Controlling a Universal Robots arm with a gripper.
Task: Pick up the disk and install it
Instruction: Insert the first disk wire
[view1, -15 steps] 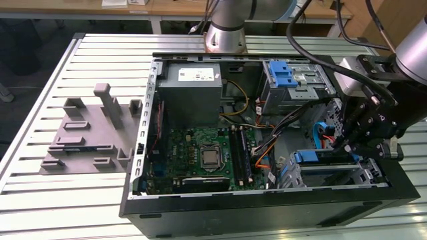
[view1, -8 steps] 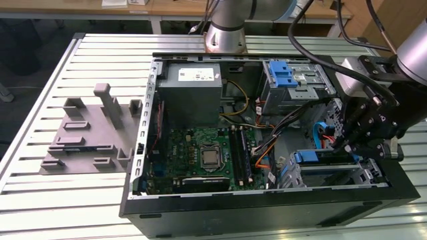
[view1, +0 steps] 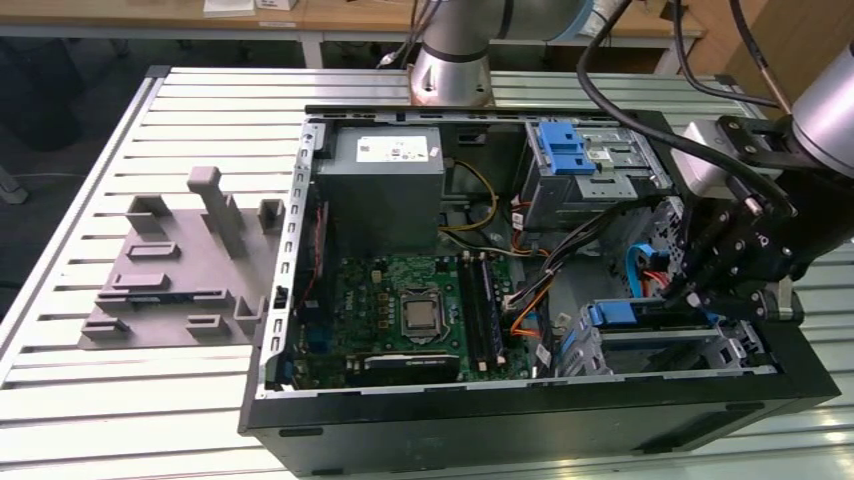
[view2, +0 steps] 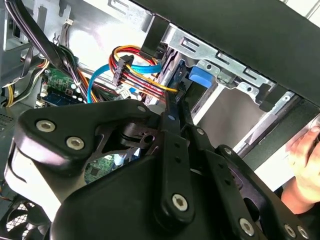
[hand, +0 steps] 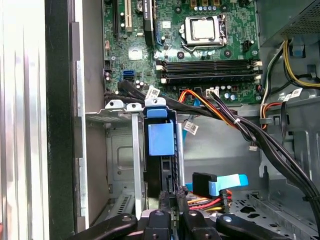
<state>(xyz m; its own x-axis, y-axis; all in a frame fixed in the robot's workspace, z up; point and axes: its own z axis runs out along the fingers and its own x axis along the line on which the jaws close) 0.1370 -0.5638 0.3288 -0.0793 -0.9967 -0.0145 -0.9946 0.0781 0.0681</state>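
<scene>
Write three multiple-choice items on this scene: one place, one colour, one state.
1. The gripper is:
A. over the power supply
B. above the grey fixture
C. at the drive cage

2. The disk's frame is:
A. blue
B. red
C. green

3. The computer case is:
A. closed
B. open
C. wrapped

Answers:
1 C: in the exterior view the gripper hangs at the drive cage, on that view's right.
2 A: the first wrist view shows the disk with a blue frame.
3 B: the computer case exposes the motherboard.
</scene>
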